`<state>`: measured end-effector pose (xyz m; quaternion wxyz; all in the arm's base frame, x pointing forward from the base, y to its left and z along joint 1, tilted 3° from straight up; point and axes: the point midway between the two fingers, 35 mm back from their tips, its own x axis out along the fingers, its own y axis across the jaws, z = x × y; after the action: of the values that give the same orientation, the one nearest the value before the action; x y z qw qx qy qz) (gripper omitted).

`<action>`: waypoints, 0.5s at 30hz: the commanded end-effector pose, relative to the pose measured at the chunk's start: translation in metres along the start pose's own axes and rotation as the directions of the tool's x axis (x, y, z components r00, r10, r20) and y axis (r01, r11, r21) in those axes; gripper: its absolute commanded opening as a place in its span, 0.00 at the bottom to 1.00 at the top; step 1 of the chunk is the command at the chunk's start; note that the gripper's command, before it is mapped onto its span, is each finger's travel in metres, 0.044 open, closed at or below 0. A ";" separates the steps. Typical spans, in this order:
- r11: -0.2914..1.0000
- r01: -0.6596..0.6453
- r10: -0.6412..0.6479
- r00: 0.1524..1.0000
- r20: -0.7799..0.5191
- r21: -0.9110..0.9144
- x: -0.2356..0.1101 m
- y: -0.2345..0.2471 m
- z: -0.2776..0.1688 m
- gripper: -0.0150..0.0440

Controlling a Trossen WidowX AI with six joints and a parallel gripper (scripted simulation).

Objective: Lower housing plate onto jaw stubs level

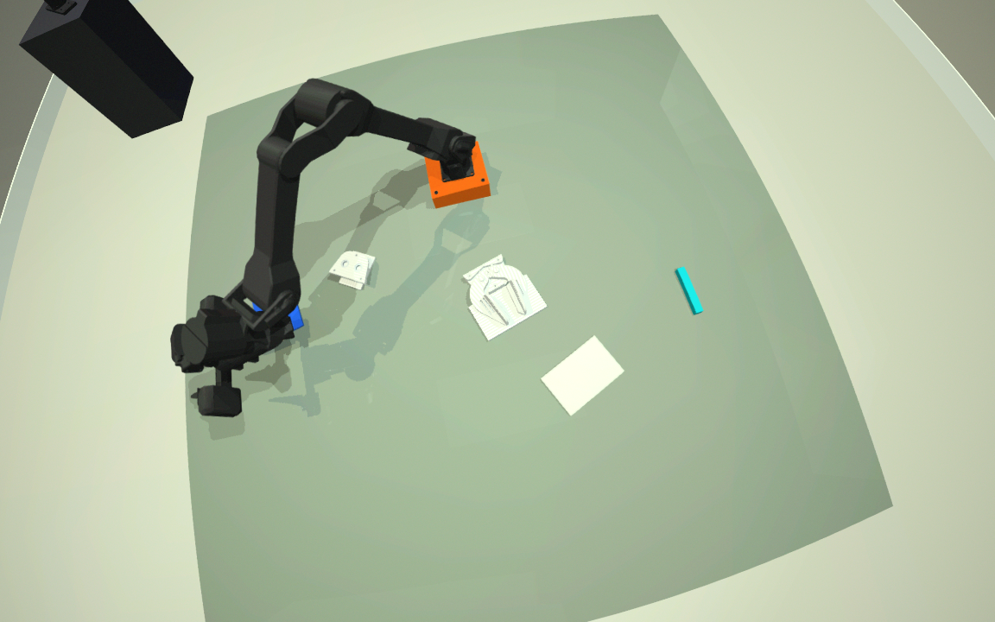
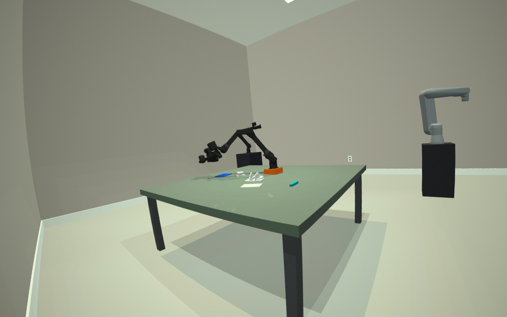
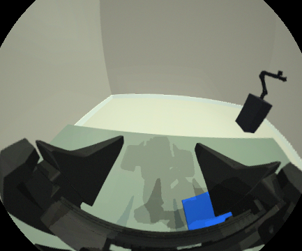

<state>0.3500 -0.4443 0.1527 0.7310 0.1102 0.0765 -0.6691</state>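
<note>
The white housing plate point(image 1: 347, 274) point(image 2: 240, 173), a small rounded piece with two holes, lies on the table left of the white base point(image 1: 489, 330). It is apart from the base. Two upright white jaws point(image 1: 517, 296) stand on the base, angled toward each other; their pins are too small to make out. My gripper point(image 3: 160, 143) is open and empty in the wrist view, its two black fingertips wide apart. It is raised above the table's left edge in the top view, away from plate and base. The wrist view does not show the plate or the base.
A blue flat piece point(image 1: 298, 318) point(image 2: 223, 175) point(image 3: 197, 209) lies under my arm, partly hidden. A cream rectangle point(image 1: 582, 375) point(image 2: 251, 185) lies beside the base, and a cyan bar point(image 1: 688, 290) point(image 2: 294, 183) lies farther right. My arm's orange mount point(image 1: 460, 193) point(image 2: 273, 171) stands behind the base.
</note>
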 end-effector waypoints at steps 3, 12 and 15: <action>0.989 -0.038 0.022 0.993 -0.113 -0.144 -0.008 -0.011 -0.010 1.00; 0.932 -0.142 0.035 0.951 -0.306 -0.334 -0.028 -0.032 -0.029 1.00; 0.904 -0.188 0.035 0.927 -0.373 -0.384 -0.038 -0.041 -0.035 1.00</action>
<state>0.3163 -0.4112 0.1297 0.7486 0.0796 0.3029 -0.5843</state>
